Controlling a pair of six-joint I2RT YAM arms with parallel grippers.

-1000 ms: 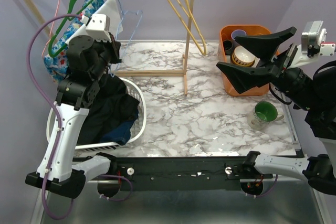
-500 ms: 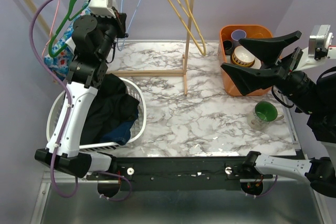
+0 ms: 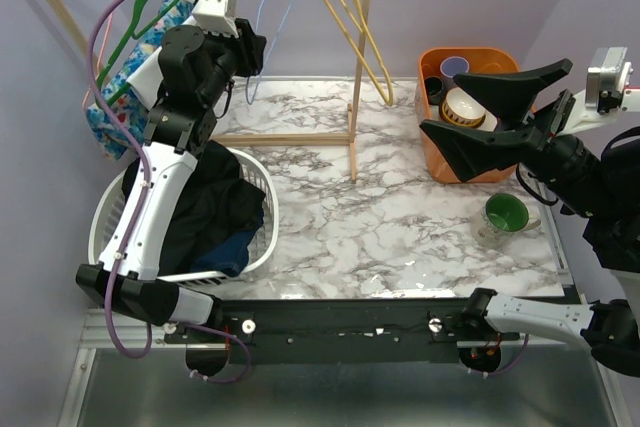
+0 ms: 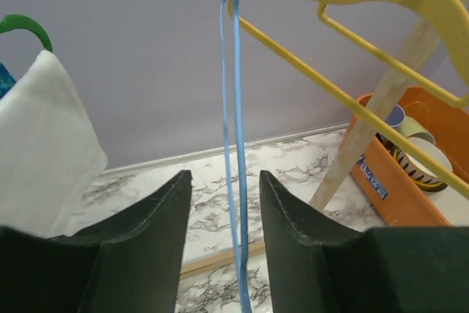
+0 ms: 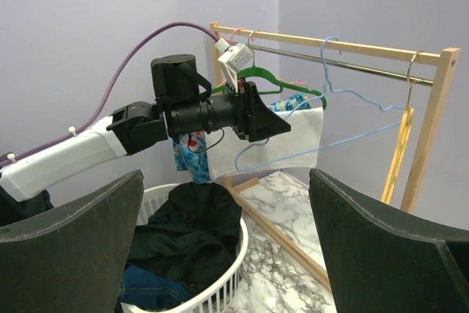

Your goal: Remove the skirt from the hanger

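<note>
Looking down on a marbled white table (image 3: 400,217) against a lilac wall, with a wooden rack (image 3: 362,67) standing at the back. Reaching up toward the rack's rail with the left tool (image 3: 250,52), parted only narrowly and straddling the thin light-blue wire of the hanger (image 4: 234,108). Showing a sliver of gap on either side of that wire in the left wrist view, so clamping nothing. Hanging bare by its hook at the rail, just beside the yellow hanger (image 3: 350,17). Lying well below, crumpled in the white basket (image 3: 268,187) at the table's left: the skirt (image 3: 215,212), off the hanger and heaped over some blue cloth (image 3: 235,255). Hovering at the right with the right tool (image 3: 455,107) spread wide and holding nothing, overlapping the orange bin (image 3: 470,172) of crockery in the top view, near a green cup (image 3: 507,215).
</note>
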